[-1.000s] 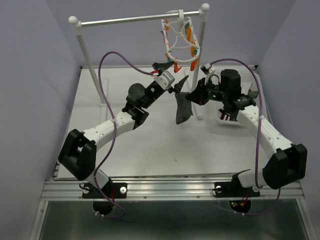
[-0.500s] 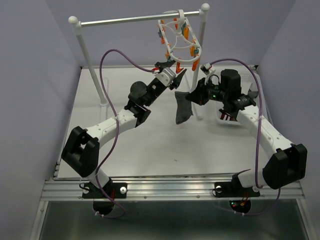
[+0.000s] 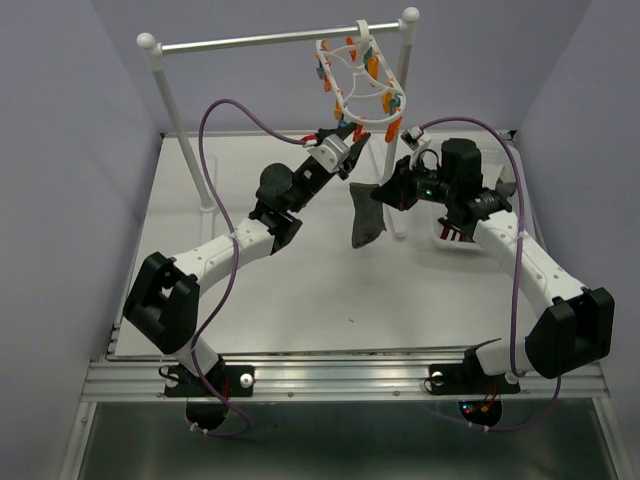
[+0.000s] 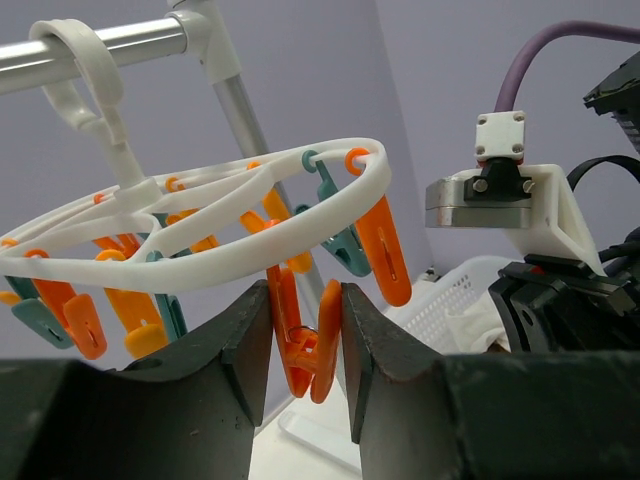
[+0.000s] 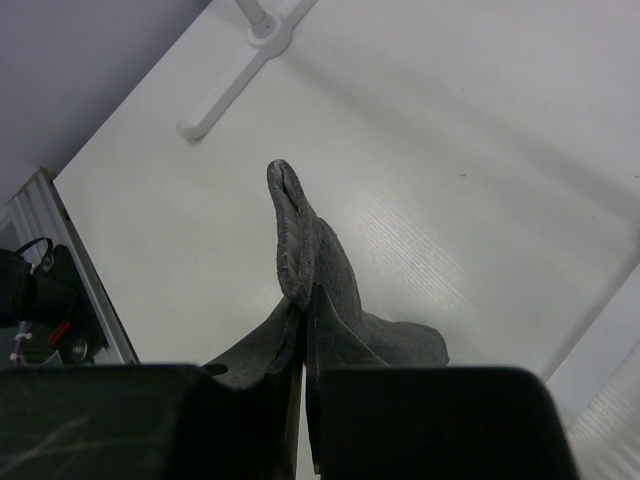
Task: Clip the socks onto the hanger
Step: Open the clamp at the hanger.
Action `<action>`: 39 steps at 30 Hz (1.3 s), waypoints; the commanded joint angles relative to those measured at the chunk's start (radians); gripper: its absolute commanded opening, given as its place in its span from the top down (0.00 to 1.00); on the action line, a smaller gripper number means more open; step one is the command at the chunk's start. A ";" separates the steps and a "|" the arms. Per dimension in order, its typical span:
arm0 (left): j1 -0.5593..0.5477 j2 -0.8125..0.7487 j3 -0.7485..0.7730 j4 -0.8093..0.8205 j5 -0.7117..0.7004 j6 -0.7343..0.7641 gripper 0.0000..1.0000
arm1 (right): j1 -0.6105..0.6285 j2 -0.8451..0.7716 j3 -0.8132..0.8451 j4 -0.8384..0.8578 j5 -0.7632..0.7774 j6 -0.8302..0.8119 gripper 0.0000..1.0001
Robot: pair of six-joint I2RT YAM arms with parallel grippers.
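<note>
Top external view: the table (image 3: pixel 300 300) lies beneath everything, and a metal rail (image 3: pixel 260 40) is carried above its far end on two white posts. The hanger (image 3: pixel 358 90) is hooked over that rail near the right-hand post, its white double ring tilted and hung with orange and teal clips. Just below the hanger, a little nearer the arm bases, a dark grey sock (image 3: pixel 366 215) is held in the air. Its long axis runs down towards the table from the gripped end.

The right jaws are clamped together on the sock's upper edge. In the right wrist view the fabric is seen pinched flat between them, the rest drooping away over the table. The left jaws are set on either side of one orange clip (image 4: pixel 305 335) at the hanger's lower rim and appear pressed against both its sides, so the clip is taken to be gripped. Whether its mouth has been opened cannot be told.

The coming move is judged to turn on one relation: the sock lies just right of and below the gripped clip, and it is carried by the right arm, the nearer of the two. The clip hangs roughly upright from the hanger's ring, so the sock's pinched edge would probably have to be raised to it from beneath.
</note>
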 commanded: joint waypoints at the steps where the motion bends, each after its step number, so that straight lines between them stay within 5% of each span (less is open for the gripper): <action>1: -0.002 -0.017 0.058 0.058 0.029 -0.038 0.80 | 0.007 -0.004 0.004 0.067 -0.010 -0.012 0.95; 9: -0.001 -0.006 0.115 -0.035 0.011 -0.187 1.00 | 0.007 -0.019 0.001 0.114 -0.025 -0.014 0.97; 23: 0.010 -0.028 0.120 -0.098 -0.038 -0.369 1.00 | 0.007 -0.044 0.028 0.229 -0.051 -0.011 0.99; 39: 0.168 -0.085 0.072 -0.049 0.265 -0.662 1.00 | -0.014 0.012 0.151 0.252 -0.344 -0.078 0.99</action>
